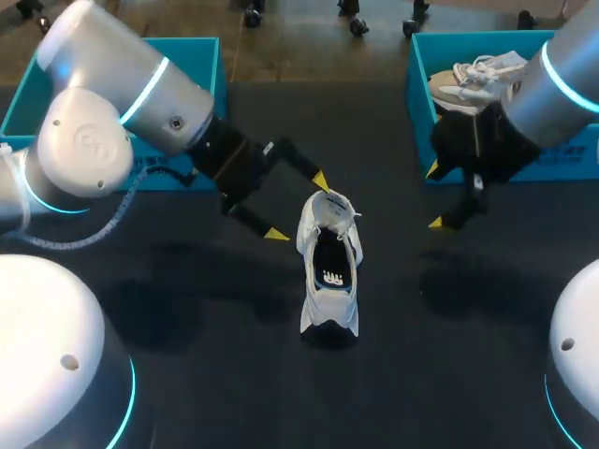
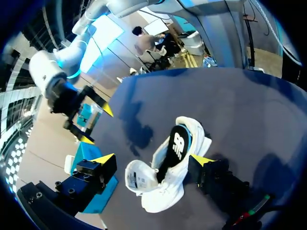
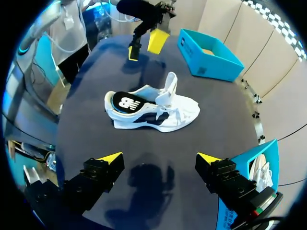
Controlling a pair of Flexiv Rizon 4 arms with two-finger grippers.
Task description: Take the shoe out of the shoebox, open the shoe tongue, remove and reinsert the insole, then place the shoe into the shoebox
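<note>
White sneaker point(image 1: 329, 271) is out on the table point(image 1: 225, 393), tongue point(image 1: 329, 208) up, insole point(image 1: 332, 267) inside. Left gripper point(image 1: 298, 207) and right gripper point(image 1: 434, 196) are both spread wide and empty. Probably just the shoebox point(image 1: 192, 42) step left.

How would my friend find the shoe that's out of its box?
Start at the dark table, between two blue cardboard boxes. In its middle lies a white sneaker with a black insole. The other, beige shoe sits inside the right box.

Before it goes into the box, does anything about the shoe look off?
On the white shoe, the dark insole seems to ride up over the heel rim rather than lying flat; the tongue stands pulled up.
</note>
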